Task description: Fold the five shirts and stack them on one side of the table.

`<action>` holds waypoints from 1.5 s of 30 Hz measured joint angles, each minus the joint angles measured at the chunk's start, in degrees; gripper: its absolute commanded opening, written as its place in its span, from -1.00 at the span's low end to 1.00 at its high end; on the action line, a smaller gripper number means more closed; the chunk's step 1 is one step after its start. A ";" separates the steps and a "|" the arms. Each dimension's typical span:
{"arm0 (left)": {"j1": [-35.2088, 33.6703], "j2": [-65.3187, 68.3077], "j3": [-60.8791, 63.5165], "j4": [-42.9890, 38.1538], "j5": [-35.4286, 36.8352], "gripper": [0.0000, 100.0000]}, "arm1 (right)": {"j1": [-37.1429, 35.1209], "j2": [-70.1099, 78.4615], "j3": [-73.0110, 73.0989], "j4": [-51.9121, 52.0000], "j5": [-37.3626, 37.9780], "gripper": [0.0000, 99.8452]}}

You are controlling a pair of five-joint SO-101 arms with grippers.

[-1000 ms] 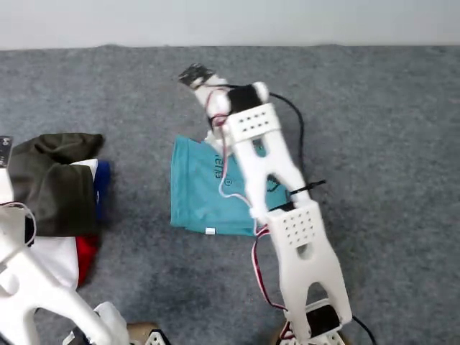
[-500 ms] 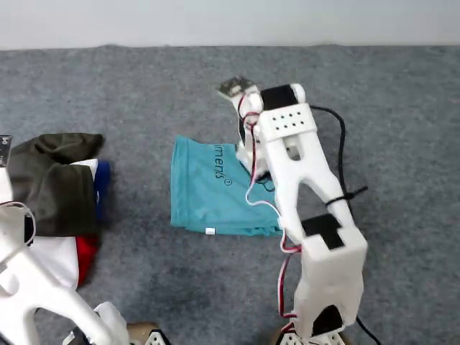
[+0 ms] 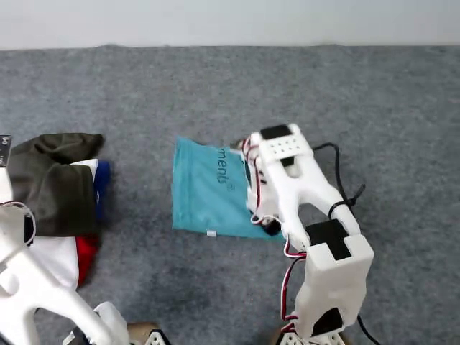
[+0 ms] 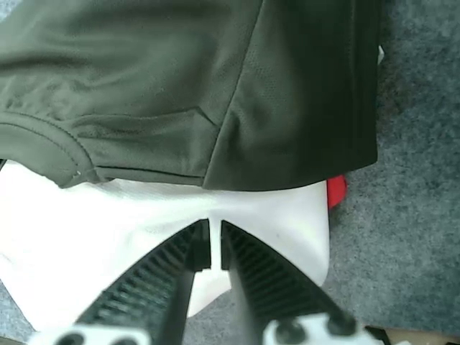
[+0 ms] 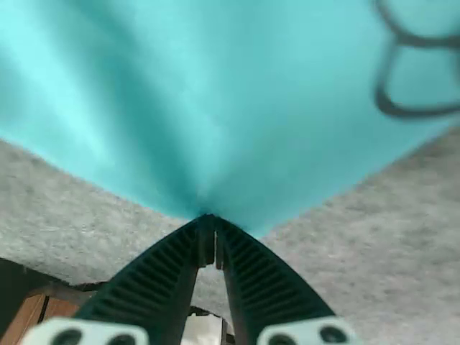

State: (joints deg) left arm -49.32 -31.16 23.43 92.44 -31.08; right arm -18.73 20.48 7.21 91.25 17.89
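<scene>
A teal shirt lies folded flat in the middle of the grey table. My right arm bends down over its right edge. In the right wrist view the right gripper is shut on a pinch of the teal shirt, whose cloth puckers toward the tips. At the left edge sits a pile: a dark olive shirt on top, a white shirt under it, with red and blue cloth peeking out. My left gripper is shut just above the white shirt, beside the olive shirt.
The grey felt surface stretches bare to the right and along the far side. A pale wall runs behind the table's far edge. My left arm's white base stands at the near left corner, next to the pile.
The right arm has drawn back from the far side of the table and come down onto the teal shirt's right edge. The pile and the left arm have stayed still.
</scene>
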 measured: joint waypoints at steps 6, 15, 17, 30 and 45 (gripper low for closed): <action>0.00 0.00 0.00 0.00 0.00 -0.93 | -0.09 -0.35 2.46 -3.43 0.00 -0.98; 0.00 0.00 0.00 0.00 0.00 -0.93 | -0.09 -3.96 -13.63 7.82 -2.99 -0.98; 0.00 0.00 0.00 0.00 0.00 -0.93 | -0.09 -5.98 -16.62 9.05 -4.66 -0.98; 0.00 0.00 0.00 0.00 0.00 -0.93 | 0.97 -13.63 -15.03 9.05 -6.86 -0.52; 0.00 0.00 0.09 0.00 0.00 -0.93 | -1.32 4.04 -13.89 -2.55 -17.14 -0.17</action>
State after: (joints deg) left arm -49.32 -31.16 23.52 92.44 -31.08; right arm -20.04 24.53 -6.68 88.70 0.75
